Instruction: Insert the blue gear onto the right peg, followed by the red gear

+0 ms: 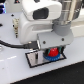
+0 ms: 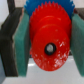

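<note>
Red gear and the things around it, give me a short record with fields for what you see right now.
red gear: between the gripper pads, centre hole visible
blue gear: behind the red gear, only its toothed edge showing
gripper: shut on the red gear
grey plate: on the white table, directly under the gripper
right peg: hidden, cannot tell

The pincer (image 1: 51,51) hangs low over the grey plate (image 1: 34,58), which lies on the white table (image 1: 15,70). The red gear (image 1: 52,52) sits between its fingers, directly above the blue gear (image 1: 51,57) resting on that plate.
</note>
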